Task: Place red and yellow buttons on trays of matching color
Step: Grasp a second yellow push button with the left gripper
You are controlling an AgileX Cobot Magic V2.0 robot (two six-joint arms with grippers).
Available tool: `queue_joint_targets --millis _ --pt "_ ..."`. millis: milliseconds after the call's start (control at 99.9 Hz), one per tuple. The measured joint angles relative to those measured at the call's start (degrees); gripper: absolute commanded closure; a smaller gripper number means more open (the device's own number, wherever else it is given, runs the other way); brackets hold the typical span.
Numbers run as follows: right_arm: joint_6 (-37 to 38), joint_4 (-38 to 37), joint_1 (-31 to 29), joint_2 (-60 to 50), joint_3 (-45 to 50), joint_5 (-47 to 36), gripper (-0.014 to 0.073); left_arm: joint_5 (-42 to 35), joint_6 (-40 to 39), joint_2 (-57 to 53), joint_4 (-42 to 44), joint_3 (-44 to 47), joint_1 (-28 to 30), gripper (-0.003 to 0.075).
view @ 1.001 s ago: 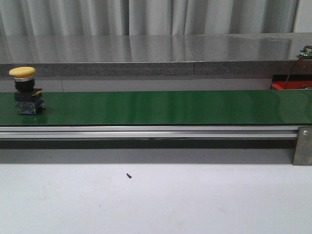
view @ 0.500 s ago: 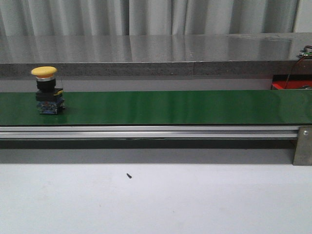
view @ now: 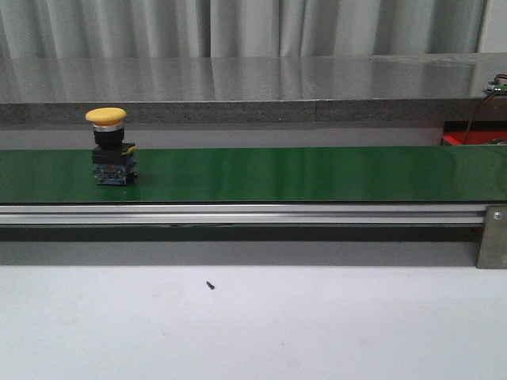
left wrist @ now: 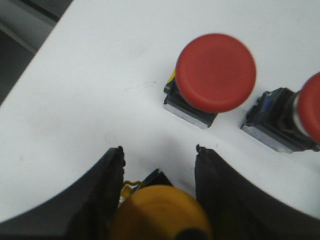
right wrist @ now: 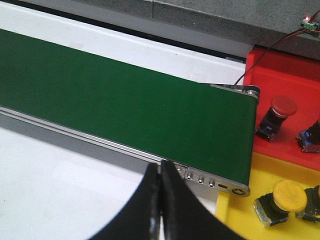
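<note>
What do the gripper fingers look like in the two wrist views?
Both are plain black with no markings or cables showing. The left gripper has two broad, curved fingers with a smooth matte surface. The right gripper has the same dark fingers, tapering to narrow tips.

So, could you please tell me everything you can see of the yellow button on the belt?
The yellow button stands upright on the green belt, toward its left end in the front view. It has a broad, domed yellow cap over a black neck and a boxy black base with blue at the bottom, all plastic by the look of it. Only the belt touches it; no gripper is near it in that view.
</note>
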Motion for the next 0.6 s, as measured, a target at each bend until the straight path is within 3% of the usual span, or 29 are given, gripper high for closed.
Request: queue_joint_targets --millis 320,600 --pt "0.0 0.0 0.0 0.0 0.0 0.0 0.069 5.48 0.0 -10.01 -1.07 0.0 -1.34 0.0585" --pt "0.0 0.0 0.0 0.0 0.0 0.0 0.069 11.14 0.17 -14.27 -1.34 0.0 -10.93 0.0585"
